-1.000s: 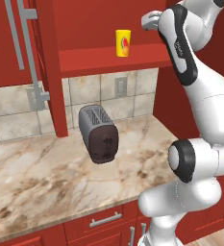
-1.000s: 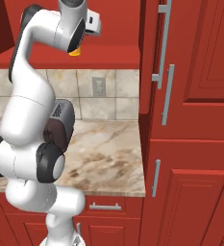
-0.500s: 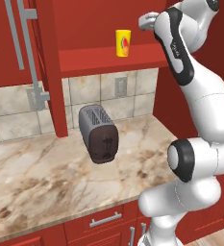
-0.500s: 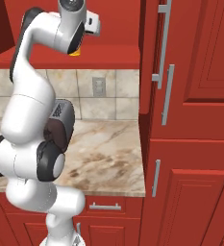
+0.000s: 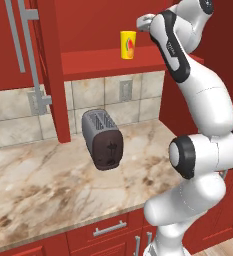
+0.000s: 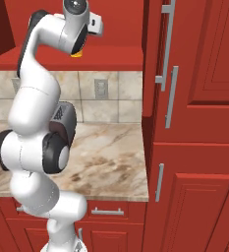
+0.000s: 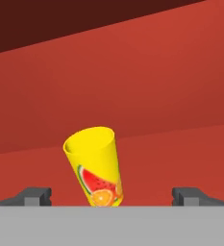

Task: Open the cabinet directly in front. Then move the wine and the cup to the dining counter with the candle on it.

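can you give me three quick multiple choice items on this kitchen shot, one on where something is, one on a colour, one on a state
1. Where does the cup stand?
A. on the shelf inside the cabinet
B. on the worktop beside the toaster
C. in a drawer

2. What colour is the cup?
A. blue
B. yellow with a fruit print
C. plain white

3. How is the gripper?
A. shut on the cup
B. shut and empty
C. open, with the cup ahead between its fingertips

Answers:
1 A, the left base view shows it on the red shelf above the toaster.
2 B, the hand view shows yellow with watermelon and orange.
3 C, in the hand view the fingertips stand wide apart, clear of the cup.
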